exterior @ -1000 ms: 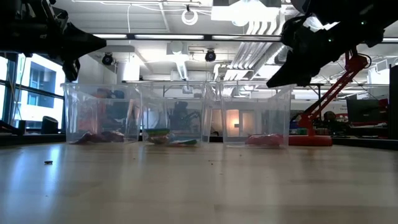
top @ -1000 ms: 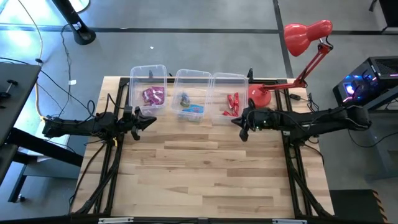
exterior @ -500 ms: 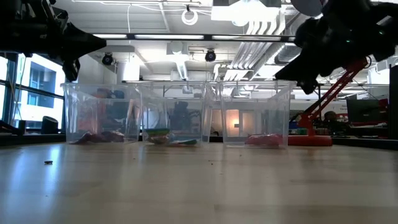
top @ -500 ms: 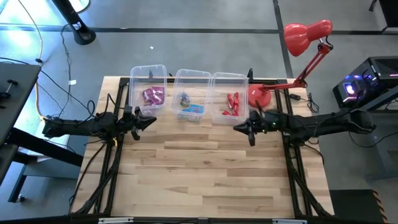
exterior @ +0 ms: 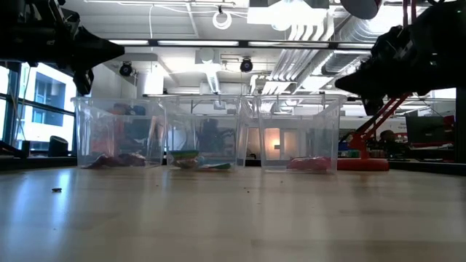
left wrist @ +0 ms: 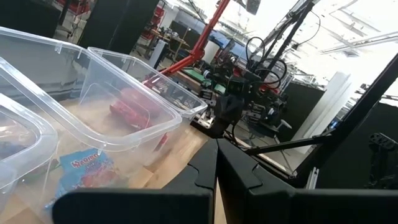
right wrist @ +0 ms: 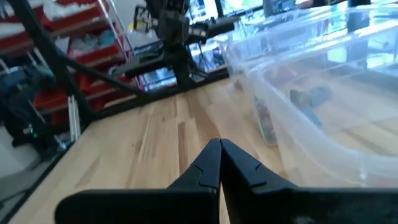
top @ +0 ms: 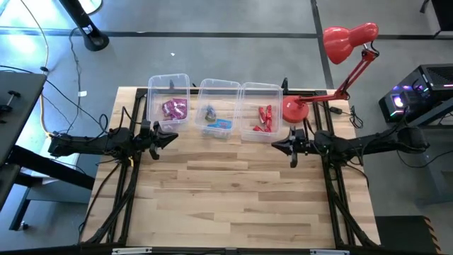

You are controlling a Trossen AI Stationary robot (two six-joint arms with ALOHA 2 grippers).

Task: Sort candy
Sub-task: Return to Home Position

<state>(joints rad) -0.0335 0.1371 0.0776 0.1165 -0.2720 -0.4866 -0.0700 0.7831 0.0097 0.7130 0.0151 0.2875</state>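
Table (top: 233, 191) in high view has three clear bins in a row at its far edge. Purple-magenta candy (top: 174, 108) lies in left bin (top: 168, 78), blue candy (top: 221, 125) in middle bin (top: 219, 84), red candy (top: 265, 117) in right bin (top: 261, 87). The left gripper (top: 174, 135) hangs just in front of left bin, pointing toward table centre. The right gripper (top: 274, 144) sits just in front of right bin's near right corner, pointing back at the left arm. Red lamp (top: 348, 41) stands beside right bin, head out past the table.

Low view: both grippers are up off the tabletop, left one above left bin, right one high beside right bin. Each candy pile rests on its bin floor.

Left wrist view: own fingertips pressed together, with blue candy and red candy visible in the bins ahead.

Right wrist view: own fingertips also meet, over bare wood, bin wall beside them.
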